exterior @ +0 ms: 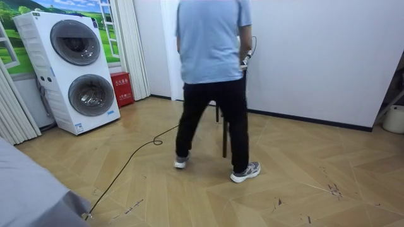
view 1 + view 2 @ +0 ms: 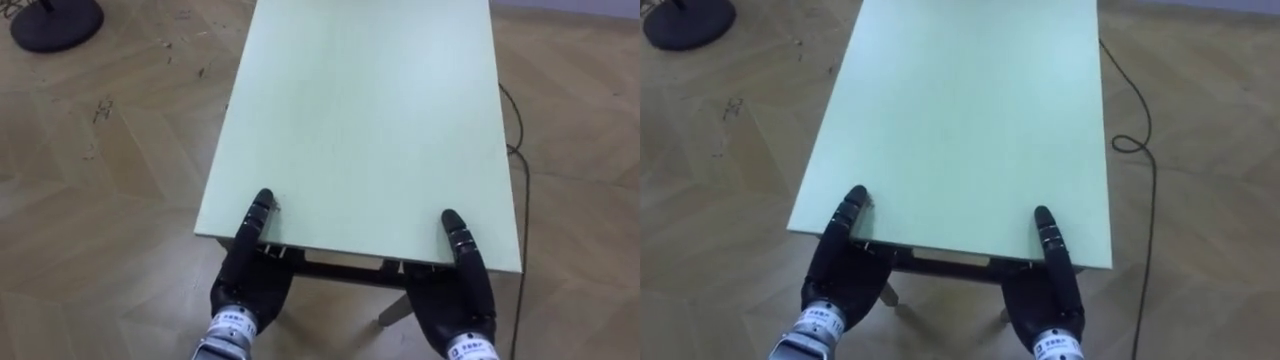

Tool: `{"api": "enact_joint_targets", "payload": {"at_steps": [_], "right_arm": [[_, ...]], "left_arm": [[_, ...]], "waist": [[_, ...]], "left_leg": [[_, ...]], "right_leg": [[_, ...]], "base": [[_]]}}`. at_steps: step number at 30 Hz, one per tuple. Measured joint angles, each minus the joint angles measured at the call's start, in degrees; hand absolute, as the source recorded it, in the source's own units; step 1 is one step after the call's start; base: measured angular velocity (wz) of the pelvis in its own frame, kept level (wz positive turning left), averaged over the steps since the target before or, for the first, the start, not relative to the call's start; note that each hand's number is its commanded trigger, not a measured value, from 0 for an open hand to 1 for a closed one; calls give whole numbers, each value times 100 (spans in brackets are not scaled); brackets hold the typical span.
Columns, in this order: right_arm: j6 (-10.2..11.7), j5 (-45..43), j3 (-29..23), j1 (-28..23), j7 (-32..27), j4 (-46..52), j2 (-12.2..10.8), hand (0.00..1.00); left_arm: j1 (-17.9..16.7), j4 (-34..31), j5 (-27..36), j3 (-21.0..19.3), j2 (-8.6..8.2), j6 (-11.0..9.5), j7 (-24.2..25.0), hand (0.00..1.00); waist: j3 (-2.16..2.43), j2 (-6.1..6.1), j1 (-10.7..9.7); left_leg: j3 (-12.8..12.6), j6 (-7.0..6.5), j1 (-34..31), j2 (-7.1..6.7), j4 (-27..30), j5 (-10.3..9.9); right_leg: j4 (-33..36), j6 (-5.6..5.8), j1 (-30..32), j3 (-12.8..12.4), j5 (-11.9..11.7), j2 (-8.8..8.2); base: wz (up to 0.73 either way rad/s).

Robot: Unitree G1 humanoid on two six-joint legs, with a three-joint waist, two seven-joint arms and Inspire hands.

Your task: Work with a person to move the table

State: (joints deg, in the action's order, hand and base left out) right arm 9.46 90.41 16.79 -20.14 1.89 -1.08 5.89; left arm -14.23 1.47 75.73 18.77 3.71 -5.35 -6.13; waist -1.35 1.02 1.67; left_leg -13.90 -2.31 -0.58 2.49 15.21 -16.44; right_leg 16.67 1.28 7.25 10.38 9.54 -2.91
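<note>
under the head camera, left eye view: pale green table (image 2: pixel 360 120) on the parquet floor. left hand (image 2: pixel 245 285) and right hand (image 2: pixel 460 290) sit at the worktop's near edge, one by each corner. a dark digit of each lies on top, the rest is underneath; cannot tell how the fingers are set. round dark stand base (image 2: pixel 55 22) on the floor, upper left, apart from the table.
room view: person (image 1: pixel 211 63), back to camera, hides most of the table; a dark table leg (image 1: pixel 225 135) shows by the person's legs. stacked washing machines (image 1: pixel 79 69) and red box (image 1: pixel 121 88) by the wall, well apart.
</note>
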Motion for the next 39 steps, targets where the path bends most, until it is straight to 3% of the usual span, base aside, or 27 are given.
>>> {"api": "enact_joint_targets", "payload": {"at_steps": [1, 2, 3, 4, 5, 6, 7, 8, 10, 11, 13, 15, 16, 18, 20, 26, 28, 30, 35, 37, 39], "right_arm": [[0, 0, 2, 0, 0, 0, 1, 100], [-6, 0, 7, 7, 0, 0, 2, 100], [-17, -13, 12, 27, 0, -11, 26, 100], [-44, -33, 39, 77, -1, -40, 16, 100], [-67, -76, 188, 234, -3, -60, 15, 100], [2, -143, 286, 270, -3, -24, 19, 100], [85, -162, 323, 271, 1, -48, 90, 100], [211, -116, 395, 327, 1, -104, 160, 100], [257, -87, 388, 351, 28, -97, 177, 100], [298, -75, 371, 303, 35, -91, 140, 100], [285, -60, 373, 240, 37, -77, 138, 100], [222, -54, 322, 231, 36, -94, 140, 100], [210, -54, 312, 230, 34, -94, 146, 100], [192, -64, 291, 212, 32, -91, 150, 100], [191, -65, 267, 213, 32, -90, 149, 100], [170, -89, 244, 223, 27, -81, 158, 100], [169, -88, 243, 224, 17, -77, 159, 100], [167, -89, 245, 223, -11, -78, 157, 100], [125, -99, 248, 220, -100, -78, 170, 100], [116, -100, 244, 199, -131, -77, 165, 100], [116, -116, 227, 123, -138, -55, 144, 100]], "left_arm": [[0, 0, 0, -1, 4, 0, 0, 100], [-6, -2, 1, -7, 9, -1, 0, 100], [-17, -2, 15, -14, 2, -6, 7, 100], [-73, -34, 22, -45, 19, -29, 20, 100], [-195, -150, 88, -94, 100, -206, 116, 100], [-281, -222, 121, -119, 136, -251, 161, 100], [-304, -185, 121, -92, 58, -237, 144, 100], [-321, -172, 114, -65, -51, -177, 57, 100], [-264, -201, 106, -60, -35, -163, 55, 100], [-222, -193, 94, -52, 3, -165, 33, 100], [-241, -196, 93, -41, 25, -165, 36, 100], [-272, -192, 92, -30, 20, -157, 37, 100], [-273, -192, 92, -29, 21, -149, 37, 100], [-294, -191, 96, -13, 15, -137, 37, 100], [-299, -194, 96, 4, 7, -139, 38, 100], [-305, -196, 108, 11, 3, -143, 37, 100], [-304, -197, 108, 11, 2, -145, 37, 100], [-313, -193, 109, 17, -3, -146, 25, 100], [-363, -176, 110, 16, -41, -165, -3, 100], [-365, -144, 110, 22, -44, -165, -8, 100], [-392, -136, 108, 53, -39, -168, -23, 100]], "waist": [[0, 0, 20], [-1, 8, 34], [-48, 95, 42], [-43, 164, 55], [-51, 178, 52], [-42, 77, 39], [-35, 149, 47], [-32, 281, 51], [-54, 237, -93], [-42, 157, -185], [-41, 155, -203], [-49, 172, -163], [-49, 172, -161], [-47, 168, -215], [-49, 181, -287], [-43, 208, -127], [-45, 218, -106], [-56, 250, 38], [-54, 295, 177], [-54, 290, 59], [-56, 282, -90]], "left_leg": [[89, 15, 5, 0, 0, 9], [372, 43, 23, -3, 1, 32], [880, 54, 101, 109, -16, 45], [1180, 56, 119, 194, -53, 40], [1354, 68, 19, 300, -8, 38], [1240, 225, -30, 191, 65, -47], [1093, 329, 3, 193, 109, -161], [721, 419, -50, 303, 97, -223], [531, 527, -330, 310, -246, -62], [423, 386, -497, 333, -295, 235], [179, 373, -482, 390, -210, 299], [135, 364, -486, 385, -153, 305], [109, 360, -489, 381, -152, 307], [-258, 340, -537, 387, -113, 357], [-468, 325, -602, 375, 9, 369], [-454, 214, -674, 263, 74, 434], [-464, 179, -707, 233, 117, 449], [-462, 94, -708, 156, 156, 419], [-305, -73, -751, -49, 221, 403], [-158, -158, -803, -155, 251, 433], [174, -231, -843, -320, 273, 470]], "right_leg": [[1, 0, -20, 40, 0, 0], [101, -3, -21, 110, 0, 1], [522, -159, 224, 177, 147, 92], [438, -341, 378, 96, 183, 305], [-446, -642, 627, 46, -186, 669], [-1013, -806, 834, 180, -1505, 653], [-838, -762, 853, 280, -1254, 575], [-673, -723, 872, 227, -1162, 578], [-664, -665, 894, -45, -1151, 459], [-605, -529, 902, -156, -1092, 376], [-584, -486, 807, 128, -1069, 339], [-589, -436, 650, 566, -990, 225], [-589, -436, 620, 623, -956, 195], [-587, -387, 492, 907, -793, 31], [-570, -359, 411, 1163, -688, -92], [-355, -214, 277, 1628, -529, -359], [-180, -154, 286, 1750, -442, -506], [21, -87, 308, 1812, -375, -663], [543, 69, 383, 1785, -275, -1014], [637, 156, 320, 1609, -222, -1123], [661, 279, 222, 1298, -144, -1176]], "base": [[26], [27], [17], [-8], [0], [21], [46], [67], [96], [108], [76], [49], [60], [82], [84], [51], [46], [29], [35], [90], [102]]}}
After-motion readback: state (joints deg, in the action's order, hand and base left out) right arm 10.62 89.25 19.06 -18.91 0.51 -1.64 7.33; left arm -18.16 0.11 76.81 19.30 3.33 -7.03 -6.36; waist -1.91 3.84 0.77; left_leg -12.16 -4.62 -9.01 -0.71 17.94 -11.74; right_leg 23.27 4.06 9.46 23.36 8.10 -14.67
